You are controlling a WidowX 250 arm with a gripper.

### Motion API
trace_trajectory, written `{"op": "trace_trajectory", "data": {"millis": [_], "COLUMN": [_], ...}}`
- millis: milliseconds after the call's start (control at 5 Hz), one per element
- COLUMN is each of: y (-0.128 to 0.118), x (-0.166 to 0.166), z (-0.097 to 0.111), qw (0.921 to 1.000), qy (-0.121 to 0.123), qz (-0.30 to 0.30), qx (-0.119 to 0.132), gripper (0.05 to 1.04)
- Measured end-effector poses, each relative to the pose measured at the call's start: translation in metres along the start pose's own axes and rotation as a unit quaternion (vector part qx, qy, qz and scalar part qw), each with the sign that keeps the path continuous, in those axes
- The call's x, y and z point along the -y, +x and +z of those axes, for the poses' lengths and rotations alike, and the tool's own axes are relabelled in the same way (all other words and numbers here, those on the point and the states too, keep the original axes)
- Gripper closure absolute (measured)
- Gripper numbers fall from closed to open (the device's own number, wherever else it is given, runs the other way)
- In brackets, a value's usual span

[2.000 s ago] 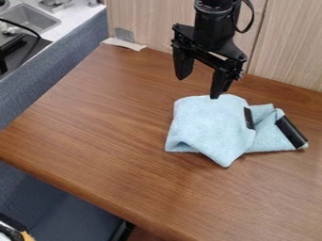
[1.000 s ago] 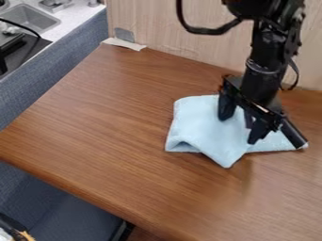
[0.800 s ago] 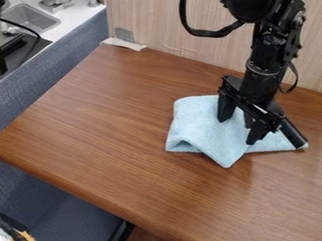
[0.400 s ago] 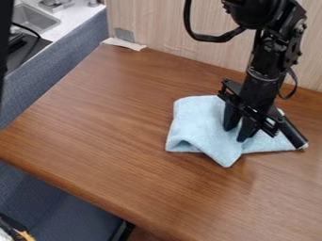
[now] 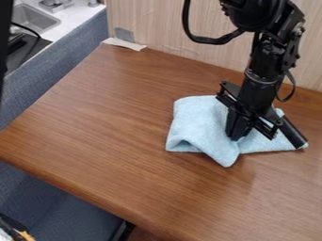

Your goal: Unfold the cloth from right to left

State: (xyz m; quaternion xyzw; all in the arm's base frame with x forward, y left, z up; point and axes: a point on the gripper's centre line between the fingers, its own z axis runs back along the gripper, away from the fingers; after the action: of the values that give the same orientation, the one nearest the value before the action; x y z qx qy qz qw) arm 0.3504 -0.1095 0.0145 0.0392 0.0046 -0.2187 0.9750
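Cloth (pale blue, partly folded) lies on the bench. Hand points down, its fingertips close together, pinching the fabric.

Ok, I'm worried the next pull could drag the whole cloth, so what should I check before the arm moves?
- Gripper down at the cloth: ok.
- Fingers closed on the fabric: ok, as far as the view shows.
- Only the upper layer pinched: cannot tell, the fingers hide it.
- Cloth lying wholly on the table: ok.
- Fingertips apart from the black piece at the cloth's right end: ok.
- Cloth unfolded: not ok.
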Motion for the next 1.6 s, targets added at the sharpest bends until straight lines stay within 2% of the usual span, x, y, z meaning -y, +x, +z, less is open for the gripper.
{"op": "trace_trajectory", "data": {"millis": [200, 400, 600, 800, 1200, 1600], "y": [-0.001, -0.006, -0.02, -0.044, -0.097, -0.133], "x": [0.0, -0.003, -0.02, -0.04, -0.081, -0.115], "z": [-0.001, 0.016, 0.036, 0.047, 0.035, 0.019], "qw": [1.0, 0.9999, 0.9988, 0.9961, 0.9867, 0.9686], "qy": [0.0, 0.003, 0.004, -0.003, -0.015, -0.029], "qz": [-0.001, 0.002, 0.031, 0.075, 0.159, 0.247], "qx": [-0.001, 0.015, 0.037, 0.046, 0.032, 0.017], "gripper": [1.031, 1.031, 1.031, 1.031, 1.031, 1.031]}}
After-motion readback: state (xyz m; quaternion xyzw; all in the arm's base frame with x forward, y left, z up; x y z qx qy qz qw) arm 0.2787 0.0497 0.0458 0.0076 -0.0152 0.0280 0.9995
